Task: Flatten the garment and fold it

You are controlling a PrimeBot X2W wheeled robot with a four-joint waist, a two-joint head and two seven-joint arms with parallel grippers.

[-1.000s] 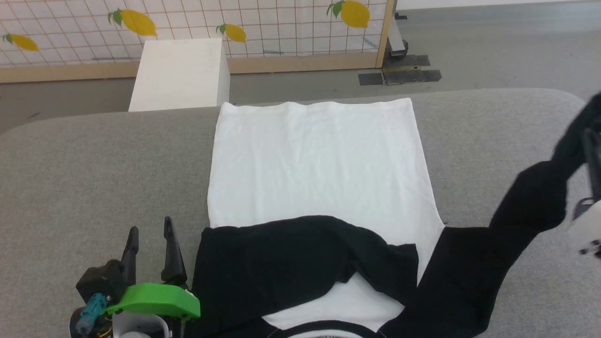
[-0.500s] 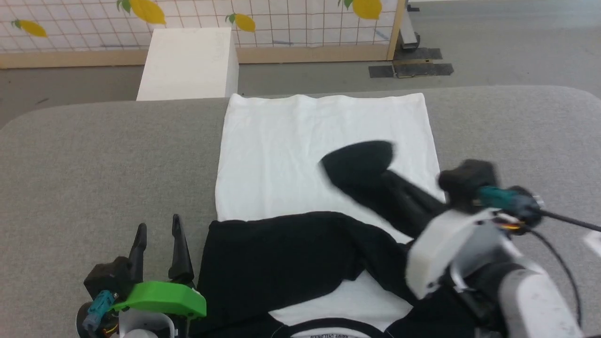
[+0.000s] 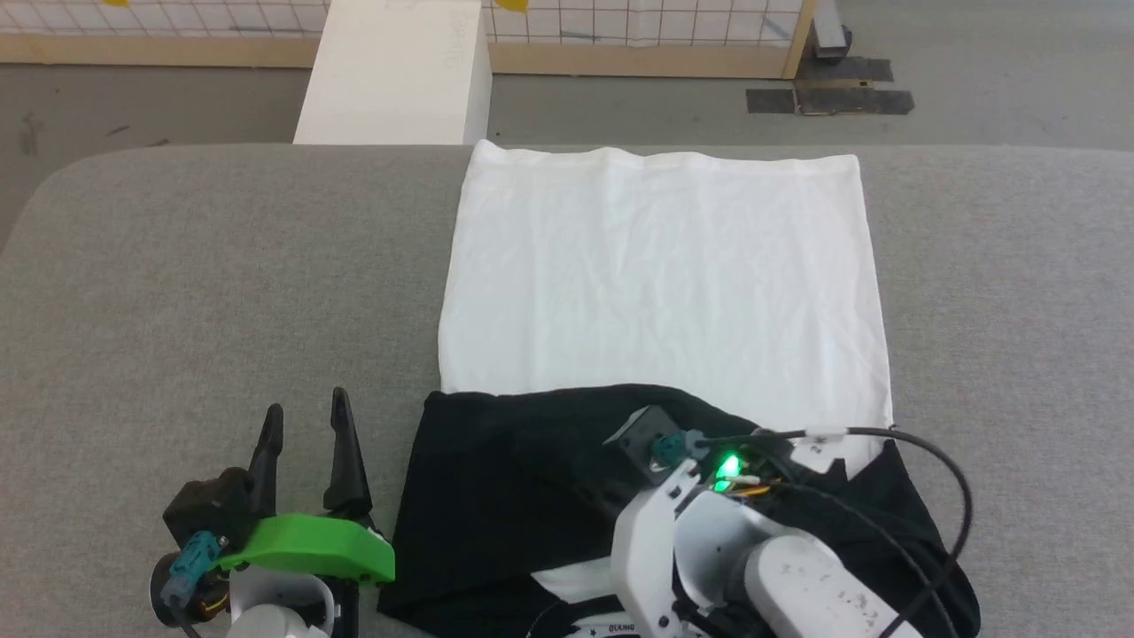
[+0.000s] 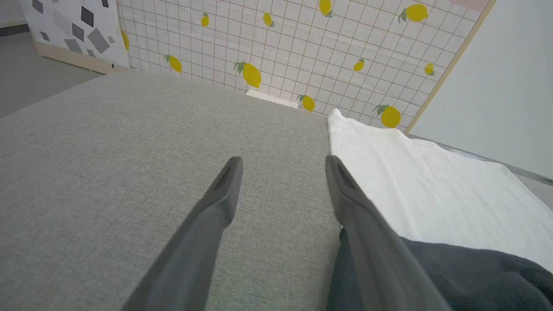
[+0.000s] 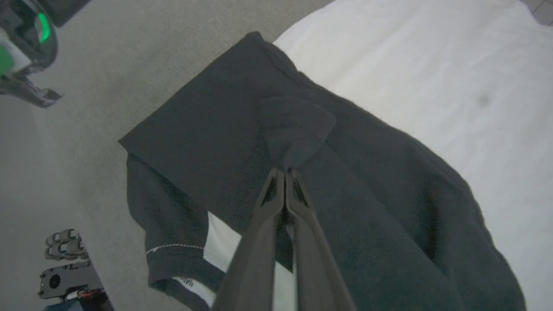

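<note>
A grey fabric-covered desk (image 3: 221, 266) carried the garment (image 3: 660, 275), a shirt that lay lengthwise down its middle, hem at the far edge and collar nearest us. Its white body was spread flat with straight side edges and only fine creases, so we judged the flattening done.

Across the near end sat a broad band of black sleeves (image 3: 496, 478), folded inward over the chest and stacked one on the other. A small strip of white chest (image 5: 220, 242) showed below them, beside the collar. We judged the sleeve folds nearly finished. The upper sleeve was not yet let go, and the folding of the body lengthwise was still to come.

Our right arm's pale forearm (image 3: 780, 585) reached in from the lower right, low over the black band, with a green light on its wrist.

The right end effector (image 5: 284, 172) was clenched, its two dark fingers pressed together on a pinch of the upper sleeve. It held just behind the sleeve cuff (image 5: 298, 125), which lay on the lower sleeve, left of the black band's middle.

The left end effector (image 3: 306, 403) was released and held nothing. It sat over bare desk just beside the garment's left edge, not touching it. In the left wrist view its right finger (image 4: 345, 194) ran alongside the edge of the black fabric.
</note>
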